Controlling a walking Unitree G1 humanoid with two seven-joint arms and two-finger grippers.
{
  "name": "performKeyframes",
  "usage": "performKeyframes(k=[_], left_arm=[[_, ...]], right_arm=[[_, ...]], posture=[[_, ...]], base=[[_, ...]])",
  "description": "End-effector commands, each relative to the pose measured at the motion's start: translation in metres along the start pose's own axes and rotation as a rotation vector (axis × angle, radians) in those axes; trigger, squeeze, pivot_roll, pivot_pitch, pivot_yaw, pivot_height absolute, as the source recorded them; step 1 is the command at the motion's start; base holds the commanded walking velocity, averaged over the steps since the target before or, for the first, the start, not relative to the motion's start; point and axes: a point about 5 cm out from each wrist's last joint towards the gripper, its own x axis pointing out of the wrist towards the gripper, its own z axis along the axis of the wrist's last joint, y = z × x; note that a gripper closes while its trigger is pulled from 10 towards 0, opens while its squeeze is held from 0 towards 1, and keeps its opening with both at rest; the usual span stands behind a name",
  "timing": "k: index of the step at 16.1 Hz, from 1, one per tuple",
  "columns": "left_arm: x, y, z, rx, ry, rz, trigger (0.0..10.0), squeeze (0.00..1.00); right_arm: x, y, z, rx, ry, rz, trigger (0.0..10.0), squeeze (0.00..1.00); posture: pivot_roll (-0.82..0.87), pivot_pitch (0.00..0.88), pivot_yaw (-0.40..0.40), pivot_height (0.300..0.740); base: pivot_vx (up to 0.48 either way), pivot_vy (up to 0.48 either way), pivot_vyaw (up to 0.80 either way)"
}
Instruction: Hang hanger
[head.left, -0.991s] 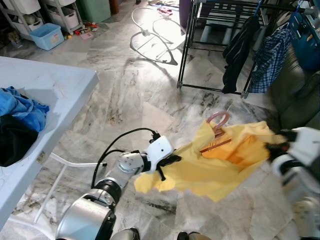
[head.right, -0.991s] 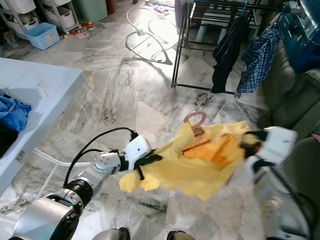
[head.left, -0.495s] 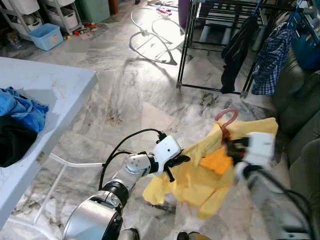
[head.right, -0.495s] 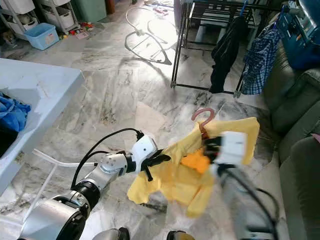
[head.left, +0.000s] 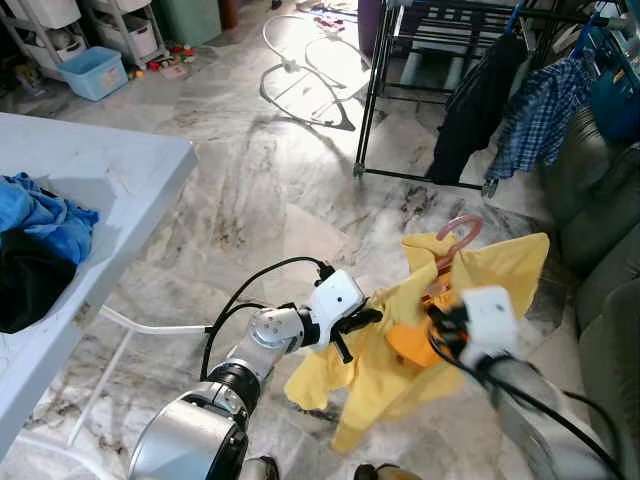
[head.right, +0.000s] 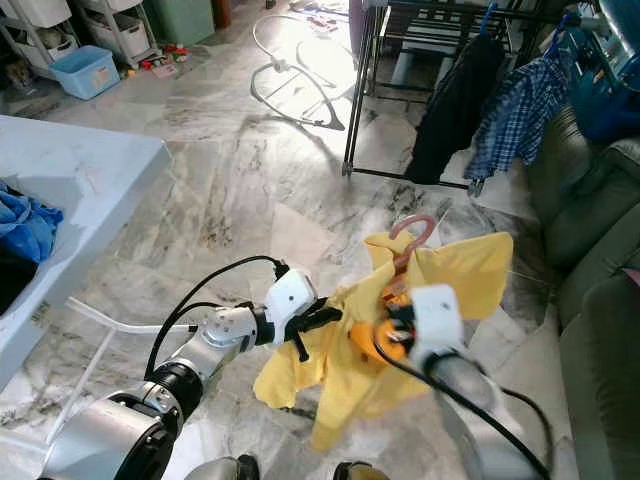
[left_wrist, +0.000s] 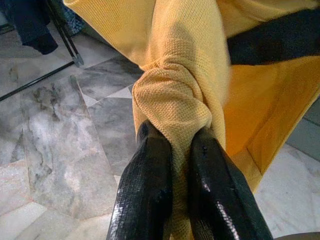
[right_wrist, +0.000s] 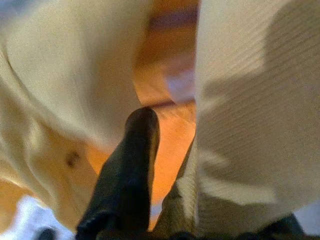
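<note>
A yellow shirt (head.left: 400, 350) hangs bunched on a hanger whose pink hook (head.left: 462, 235) sticks up above the collar. My left gripper (head.left: 358, 322) is shut on a twisted fold of the shirt's left side; in the left wrist view the fingers (left_wrist: 150, 190) pinch that fold (left_wrist: 180, 100). My right gripper (head.left: 440, 328), blurred, sits just below the hook against the shirt's orange-shaded inside. The right wrist view has yellow cloth (right_wrist: 250, 125) draped close over the gripper. The shirt's right corner (head.left: 520, 265) stays raised.
A black clothes rack (head.left: 372, 90) stands ahead on the right with a dark garment (head.left: 465, 110) and a blue plaid shirt (head.left: 540, 120). A dark sofa (head.left: 600, 210) is on the right. A white table (head.left: 110, 165) with blue clothes (head.left: 40, 215) is on the left.
My right gripper swung from the shirt's far right edge in to under the hook. The shirt went from stretched flat to bunched and drooping. The left gripper kept its hold.
</note>
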Motion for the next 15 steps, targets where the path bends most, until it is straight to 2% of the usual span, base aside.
performKeyframes(k=[1,2,4,6,9,13,15], left_arm=[[0.003,0.006,0.015,0.033,-0.066,0.014,0.0,0.00],[0.003,0.009,0.018,0.044,-0.066,0.021,0.0,0.00],[0.002,0.011,0.019,0.055,-0.064,0.024,0.0,0.00],[0.000,0.012,0.018,0.074,-0.057,0.019,0.0,0.00],[-0.003,0.010,0.013,0.103,-0.022,-0.015,0.0,0.00],[-0.004,0.016,0.014,0.114,-0.002,0.004,0.0,0.00],[-0.004,0.020,0.020,0.135,-0.007,0.006,0.0,0.00]], right_arm=[[-0.004,0.000,0.003,-0.067,-0.029,0.000,10.0,1.00],[-0.014,-0.013,0.001,-0.130,-0.024,-0.036,10.0,1.00],[-0.025,-0.028,0.004,-0.167,-0.043,-0.051,10.0,1.00],[-0.036,-0.033,0.008,-0.180,-0.068,-0.012,10.0,1.00],[-0.048,-0.030,0.011,-0.239,-0.082,0.070,10.0,1.00],[-0.049,-0.021,0.014,-0.194,-0.103,0.144,10.0,1.00],[-0.058,-0.022,0.015,-0.247,-0.094,0.213,10.0,1.00]], posture=[[-0.11,0.101,-0.035,0.740],[-0.11,0.099,-0.035,0.740],[-0.11,0.098,-0.031,0.740],[-0.11,0.097,-0.028,0.740],[-0.12,0.089,-0.035,0.740],[-0.11,0.081,-0.037,0.740],[-0.11,0.076,-0.033,0.740]], base=[[0.000,0.000,0.00],[0.000,0.000,0.00],[0.000,0.000,0.00],[0.000,0.000,0.00],[0.000,0.000,0.00],[0.000,0.000,0.00],[0.000,0.000,0.00]])
